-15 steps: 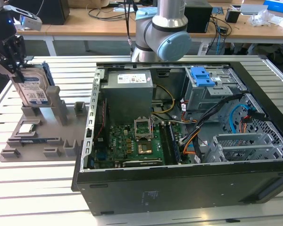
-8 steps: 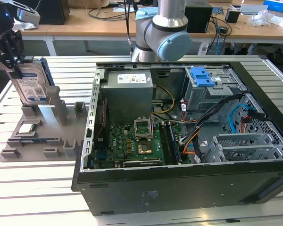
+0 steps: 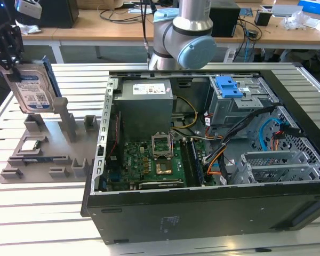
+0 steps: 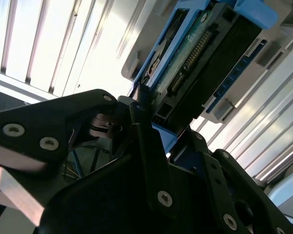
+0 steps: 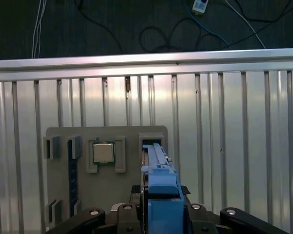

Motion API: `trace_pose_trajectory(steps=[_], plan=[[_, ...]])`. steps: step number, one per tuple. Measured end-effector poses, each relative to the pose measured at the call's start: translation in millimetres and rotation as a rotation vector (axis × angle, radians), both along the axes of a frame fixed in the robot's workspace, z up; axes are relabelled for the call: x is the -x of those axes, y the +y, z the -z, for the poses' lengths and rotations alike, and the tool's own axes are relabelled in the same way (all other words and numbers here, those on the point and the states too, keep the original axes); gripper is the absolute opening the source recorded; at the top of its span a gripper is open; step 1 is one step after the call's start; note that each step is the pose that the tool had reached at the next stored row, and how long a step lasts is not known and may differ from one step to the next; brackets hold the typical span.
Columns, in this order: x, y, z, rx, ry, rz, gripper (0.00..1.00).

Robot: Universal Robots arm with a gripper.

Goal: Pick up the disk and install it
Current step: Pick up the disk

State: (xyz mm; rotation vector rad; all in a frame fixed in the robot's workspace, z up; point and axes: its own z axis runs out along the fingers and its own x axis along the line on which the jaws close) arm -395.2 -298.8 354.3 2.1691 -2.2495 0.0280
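**Status.** The claw (image 3: 14,68) is clamped on the disk (image 3: 34,88), a flat rectangular silver metal hard drive with a white-and-blue label, clipped in a blue plastic carrier bracket. In the second wrist view the black fingers (image 4: 145,146) pinch the carrier's edge.

**Location.** The disk hangs on edge, well apart from the black open computer case (image 3: 202,213), off the case's side at the exterior view's left. It is over the grey moulded holder plate (image 3: 48,146), which lies on the ribbed metal tabletop (image 3: 42,213) beside the case. Whether its lower edge has cleared the plate's slot cannot be told. In the first wrist view, a small square silver chip (image 5: 103,152) sits in a pocket of the plate just beside that slot.

**Procedure (judgement).** The step in hand appears to be the lift.
- Hold the disk vertical and draw it straight along the slot, so the carrier does not bind on the plate's grey upright post (image 3: 68,117).
- The grip is on a narrow edge. Move slowly and avoid any swing or twist.
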Motion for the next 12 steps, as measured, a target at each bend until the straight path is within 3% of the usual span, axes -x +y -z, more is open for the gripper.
trace_pose_trajectory(steps=[12], plan=[[0.0, 0.2, -30.6, 0.0, 0.0, 0.0, 0.37]])
